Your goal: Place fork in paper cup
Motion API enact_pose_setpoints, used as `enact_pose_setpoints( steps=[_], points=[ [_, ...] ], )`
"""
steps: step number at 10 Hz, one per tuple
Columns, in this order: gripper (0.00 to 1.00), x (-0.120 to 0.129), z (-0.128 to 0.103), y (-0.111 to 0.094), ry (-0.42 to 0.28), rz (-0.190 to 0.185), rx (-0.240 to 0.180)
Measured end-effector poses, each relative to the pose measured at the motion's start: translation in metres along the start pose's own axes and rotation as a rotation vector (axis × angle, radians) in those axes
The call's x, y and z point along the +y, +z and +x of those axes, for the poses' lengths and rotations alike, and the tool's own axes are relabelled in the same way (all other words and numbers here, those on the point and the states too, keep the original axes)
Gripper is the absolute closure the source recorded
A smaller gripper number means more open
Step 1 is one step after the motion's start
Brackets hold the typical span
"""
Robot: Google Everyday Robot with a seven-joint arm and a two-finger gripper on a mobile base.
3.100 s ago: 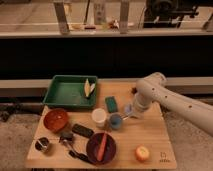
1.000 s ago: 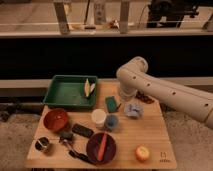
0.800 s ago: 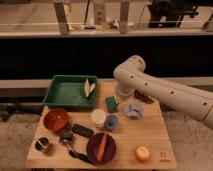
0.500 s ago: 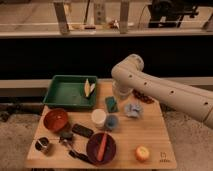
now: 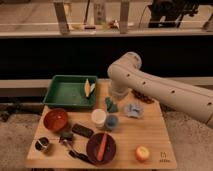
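The table [image 5: 150, 137] corner bears a tiny unreadable mark [image 5: 162, 156]. The gripper [image 5: 116, 96], swung left since earlier, hangs above the green object [image 5: 110, 105] behind the paper cup [image 5: 98, 117]; its state cannot be told.

No writing can be read: the small dark mark [image 5: 162, 156] at the bench's [image 5: 145, 131] near right corner is blurred, and the gripper [image 5: 116, 97] hangs by the far edge's middle.

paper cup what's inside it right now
Nothing sticks out of the paper cup; its mouth shows plain white. Its own wall hides the bottom. The gripper hangs from the arm, above the green object just behind the cup.
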Motion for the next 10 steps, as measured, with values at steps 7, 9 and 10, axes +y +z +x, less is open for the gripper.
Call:
enact_pose_setpoints(
  steps=[7, 9, 10],
  points=[
    [1.0, -0.01, -0.063, 0.013, -0.153, -0.018, -0.046],
    [1.0, -0.014, -0.07, 0.02, -0.174, -0.022, -0.043],
    [1.0, -0.015, -0.069, 0.023, -0.175, -0.023, -0.039]
  ],
)
